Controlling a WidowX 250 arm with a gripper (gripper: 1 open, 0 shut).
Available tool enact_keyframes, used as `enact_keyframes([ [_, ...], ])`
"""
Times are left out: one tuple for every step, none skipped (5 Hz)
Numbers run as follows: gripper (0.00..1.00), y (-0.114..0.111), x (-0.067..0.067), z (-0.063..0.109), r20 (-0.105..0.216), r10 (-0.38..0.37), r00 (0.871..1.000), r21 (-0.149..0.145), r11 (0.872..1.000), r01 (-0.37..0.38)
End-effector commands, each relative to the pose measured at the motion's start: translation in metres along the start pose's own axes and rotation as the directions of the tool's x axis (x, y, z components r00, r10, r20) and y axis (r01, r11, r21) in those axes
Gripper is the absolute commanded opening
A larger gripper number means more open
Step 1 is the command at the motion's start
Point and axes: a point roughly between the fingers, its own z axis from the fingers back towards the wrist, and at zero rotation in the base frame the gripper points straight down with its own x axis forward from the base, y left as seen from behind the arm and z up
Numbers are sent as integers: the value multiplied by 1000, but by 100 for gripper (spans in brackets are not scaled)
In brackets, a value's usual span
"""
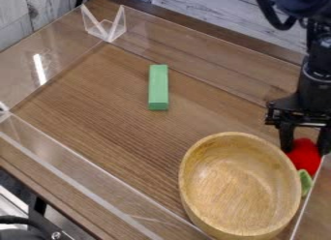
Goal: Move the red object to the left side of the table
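Just right of the wooden bowl (243, 185), at the right edge of the bench (104, 99), the red object (305, 155) sits between the fingers of the downward-pointing claw (303, 144), whose grip I cannot tell from here, the green block (158, 87) lying well up-left of the bowl

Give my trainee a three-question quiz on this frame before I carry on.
1. True or false: the red fruit lies inside the bowl.
2. Which thing lies nearest the table's middle: A) block, B) bowl, C) fruit?
3. Fill in: the hand points ____ over the fruit.

Key: 1. False, it lies beside the bowl's rim, at the table's right edge. 2. A. 3. Down.
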Motion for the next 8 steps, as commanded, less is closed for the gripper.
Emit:
enact_keyframes([
  [100,-11,12,11,47,-6,999,-47,999,8],
  [0,-9,8,13,51,-6,999,-50,999,8],
  [100,-7,1,16,57,-3,998,-53,999,6],
  [100,-8,-5,19,65,-6,998,-54,999,10],
  [100,-4,-8,12,62,-63,996,-49,997,66],
  [0,5,-14,36,89,-62,994,-70,995,68],
  [0,20,-6,69,133,-128,983,-101,985,142],
  [0,47,5,98,167,-163,972,-122,975,184],
])
